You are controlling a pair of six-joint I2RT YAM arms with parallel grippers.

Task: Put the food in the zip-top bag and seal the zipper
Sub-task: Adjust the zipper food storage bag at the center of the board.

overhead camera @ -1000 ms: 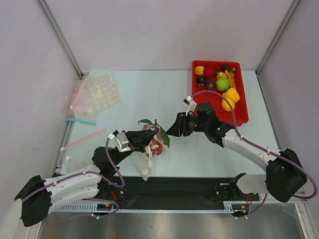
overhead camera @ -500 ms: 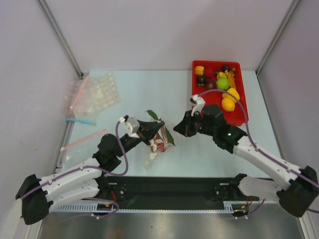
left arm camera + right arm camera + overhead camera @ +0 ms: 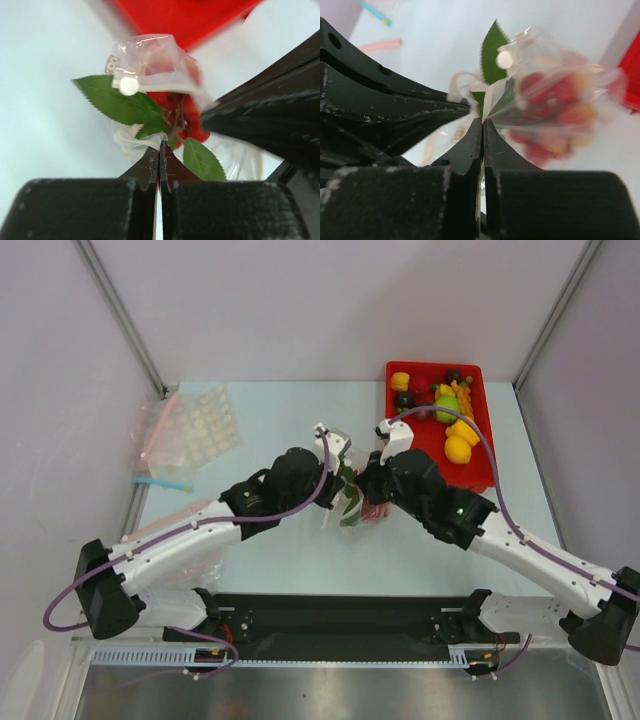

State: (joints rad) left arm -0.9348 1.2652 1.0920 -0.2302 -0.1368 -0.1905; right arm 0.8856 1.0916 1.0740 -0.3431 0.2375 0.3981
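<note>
Clear zip-top bag (image 3: pixel 146 49) of red food (image 3: pixel 559 91), pinched tight in left jaws and right jaws.

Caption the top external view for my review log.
Left hand and right hand pinch the zip-top bag of red food mid-table, beside the red tray.

left fingers (image 3: pixel 145 172) and right fingers (image 3: pixel 469 147) are each pinched tight, facing one another closely.
</note>
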